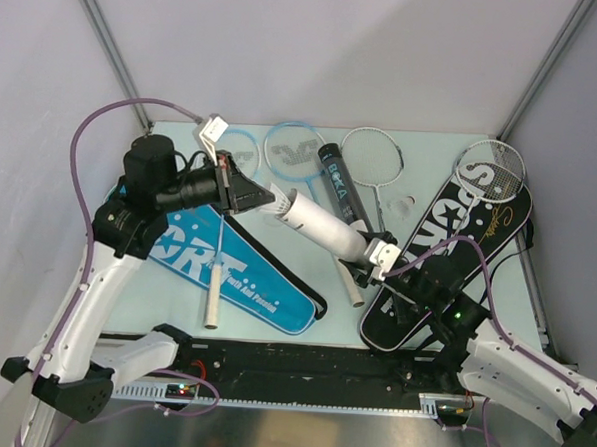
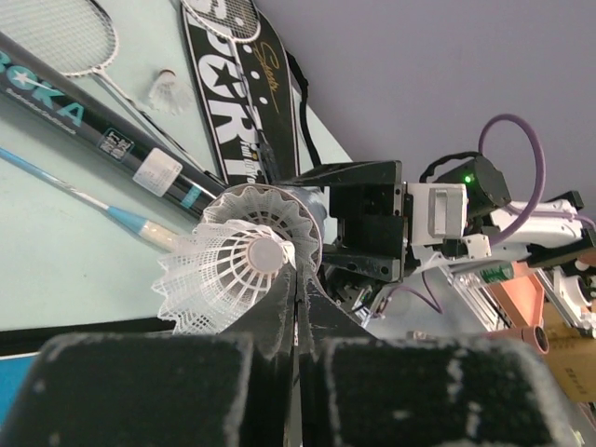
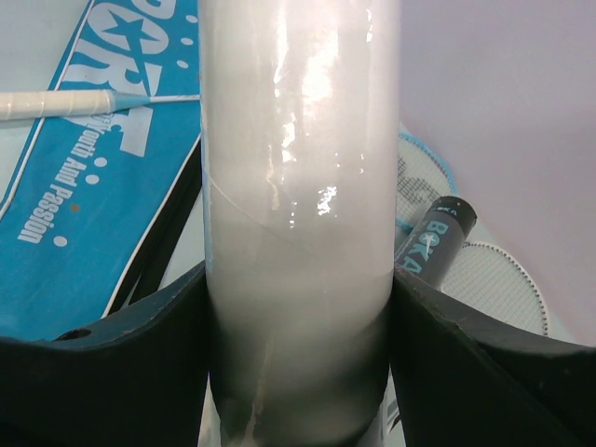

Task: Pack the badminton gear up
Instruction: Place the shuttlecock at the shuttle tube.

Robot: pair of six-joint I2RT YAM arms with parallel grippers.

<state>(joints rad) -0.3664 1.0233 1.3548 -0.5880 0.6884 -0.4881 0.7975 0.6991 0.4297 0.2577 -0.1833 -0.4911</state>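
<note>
Left tool [image 2: 296, 291] pinches the small white feather shuttlecock [image 2: 233, 270] at the mouth of the glossy white tube [image 1: 318, 225] clamped in right tool [image 1: 374, 256]; align the 2 axes, feed slowly, spare feathers

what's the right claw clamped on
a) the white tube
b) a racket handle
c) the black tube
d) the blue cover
a: in the right wrist view the right claw has a finger pressed against each side of the white tube, while the black tube lies free beyond it.
</note>
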